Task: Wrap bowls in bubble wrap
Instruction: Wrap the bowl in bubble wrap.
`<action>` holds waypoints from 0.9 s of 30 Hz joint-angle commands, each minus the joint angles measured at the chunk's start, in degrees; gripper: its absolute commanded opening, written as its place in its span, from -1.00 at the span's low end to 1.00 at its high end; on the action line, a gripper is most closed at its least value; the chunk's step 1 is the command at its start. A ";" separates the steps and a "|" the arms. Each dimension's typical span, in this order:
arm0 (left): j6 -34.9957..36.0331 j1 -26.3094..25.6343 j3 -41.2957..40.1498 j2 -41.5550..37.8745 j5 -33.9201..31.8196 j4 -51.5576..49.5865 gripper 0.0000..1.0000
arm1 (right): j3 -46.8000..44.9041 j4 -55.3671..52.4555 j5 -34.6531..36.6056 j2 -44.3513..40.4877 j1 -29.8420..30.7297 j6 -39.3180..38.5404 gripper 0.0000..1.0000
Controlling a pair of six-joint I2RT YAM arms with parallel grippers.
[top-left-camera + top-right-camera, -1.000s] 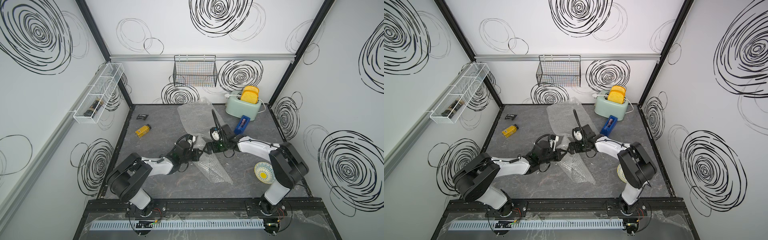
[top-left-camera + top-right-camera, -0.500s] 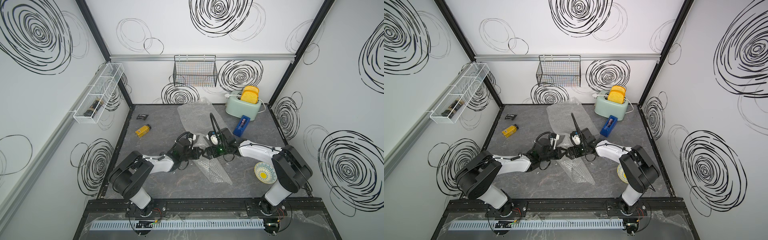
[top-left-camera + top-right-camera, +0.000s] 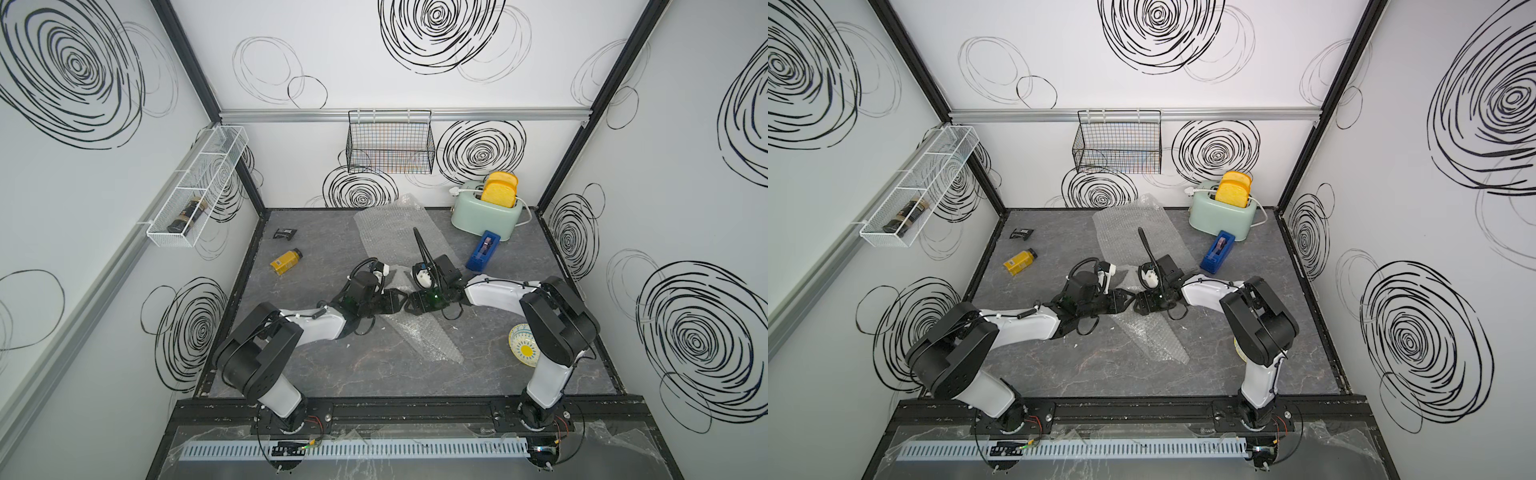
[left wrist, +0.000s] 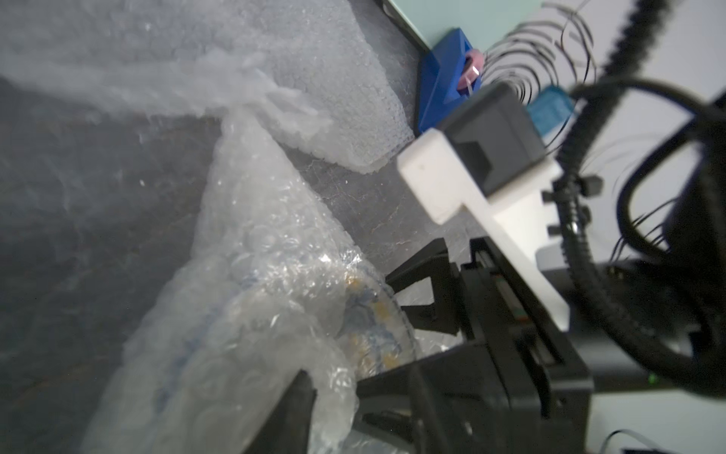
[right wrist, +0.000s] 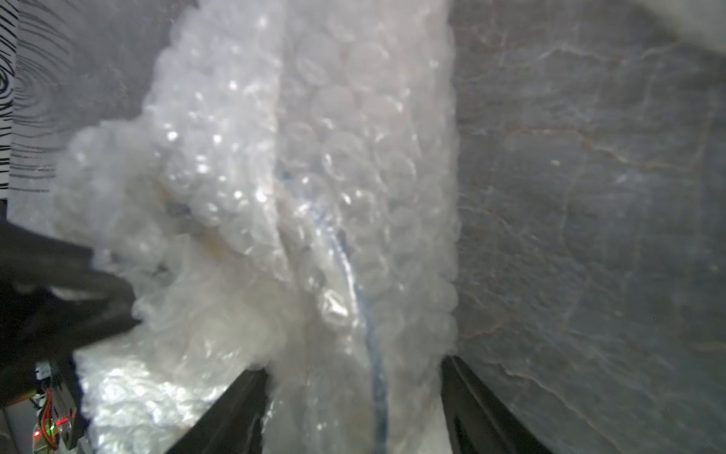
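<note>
My right gripper (image 5: 353, 365) has its jaws wide apart, and a bundle of bubble wrap (image 5: 298, 177) fills the gap, its sides touching both fingers (image 5: 235, 412). Whether I am pressing it or only straddling it, I cannot tell. A blue line shows through the plastic: the rim of the blue-rimmed bowl (image 4: 371, 316), which sits inside the bundle right at my fingertips.

My left gripper (image 3: 395, 300) faces the right one tip to tip across the bundle, and the two nearly meet in both top views. In the left wrist view one finger (image 4: 290, 408) lies against the crumpled wrap. The other stands well apart from it, so that gripper is open, but I cannot tell whether it has hold of anything.

From between my grippers the loose end of the same sheet trails back toward my bases, lying on the grey marbled table (image 3: 332, 365). Beyond my fingertips the second sheet (image 3: 390, 224) lies spread out toward the back wall.

Past my right gripper and to its right stands a blue tape dispenser (image 3: 483, 249), with a mint toaster (image 3: 482, 216) further on. Well behind that gripper, beside my right arm, the sun bowl (image 3: 521, 347) sits bare on the table, apart from both sheets. Far to the left of my left gripper lies a yellow bottle (image 3: 285, 262).
</note>
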 commanded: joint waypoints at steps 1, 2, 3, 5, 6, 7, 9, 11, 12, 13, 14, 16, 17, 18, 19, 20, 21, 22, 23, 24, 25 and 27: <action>2.44 -0.48 1.42 -5.24 -1.15 -4.81 0.38 | 0.44 0.78 0.82 0.91 -0.63 0.42 0.42; 2.95 -0.35 1.30 -6.79 -3.09 -6.85 0.49 | 0.38 0.96 0.43 0.82 -0.74 0.46 0.41; 3.29 -0.18 0.75 -8.98 -5.88 -9.02 0.57 | 0.29 1.05 0.03 0.87 -0.83 0.53 0.41; 3.27 0.46 -1.73 -13.22 -9.32 -10.66 0.84 | 0.18 1.44 -0.67 0.87 -1.00 0.78 0.40; 2.19 1.19 -3.70 -15.27 -10.69 -11.13 0.99 | 0.13 1.68 -0.92 0.87 -1.09 0.82 0.40; 1.28 2.19 -5.50 -17.21 -10.33 -10.70 0.93 | 0.18 1.69 -1.10 0.94 -1.09 0.90 0.39; -0.63 4.39 -8.70 -18.58 -7.51 -9.12 0.93 | 0.15 1.69 -1.53 1.04 -1.03 0.90 0.39; -1.70 5.72 -10.50 -18.07 -5.31 -7.23 0.93 | 0.24 1.74 -1.68 1.04 -1.01 0.92 0.39; -1.44 6.05 -10.24 -17.12 -4.49 -7.06 0.93 | 0.46 1.53 -1.70 1.14 -1.07 0.90 0.39; -0.77 6.31 -9.48 -15.81 -4.10 -7.45 0.93 | 0.43 1.64 -1.74 1.13 -1.09 0.93 0.39; -0.33 6.42 -8.71 -14.78 -3.88 -7.62 0.93 | 0.28 2.07 -1.78 1.08 -1.09 1.00 0.39; 0.21 6.75 -7.41 -11.45 -2.60 -5.66 0.93 | 0.22 2.53 -2.25 1.47 -0.92 1.45 0.39; 0.15 6.78 -6.91 -9.90 -1.84 -4.54 0.93 | 0.35 2.20 -2.36 1.78 -0.79 1.44 0.39; 0.13 6.94 -6.08 -8.09 -0.83 -3.73 0.93 | 0.48 1.82 -2.43 1.98 -0.66 1.23 0.39; 0.05 6.85 -5.44 -6.42 0.15 -2.79 0.94 | 0.52 1.66 -2.05 2.08 -0.57 1.00 0.39; -0.15 6.73 -5.28 -5.27 0.73 -1.81 0.94 | 0.58 1.42 -1.82 2.18 -0.57 0.96 0.39; -0.43 6.59 -5.35 -4.17 0.79 -0.62 0.95 | 0.50 1.33 -1.64 2.10 -0.59 0.89 0.39; -0.76 6.58 -5.36 -3.18 0.66 0.25 0.96 | 0.38 1.29 -1.57 1.95 -0.58 0.88 0.39; -0.92 6.68 -5.19 -2.32 0.48 0.52 0.99 | 0.25 1.34 -1.71 1.92 -0.55 0.83 0.39; -1.10 6.84 -4.94 -1.41 0.10 0.72 0.98 | 0.22 1.17 -1.70 1.74 -0.52 0.78 0.39; -1.10 6.85 -4.70 -0.60 -0.65 0.67 0.95 | 0.19 1.04 -1.64 1.70 -0.57 0.70 0.39; -0.93 6.97 -4.03 0.93 -1.70 0.11 0.92 | 0.07 0.74 -1.82 1.37 -0.57 0.70 0.40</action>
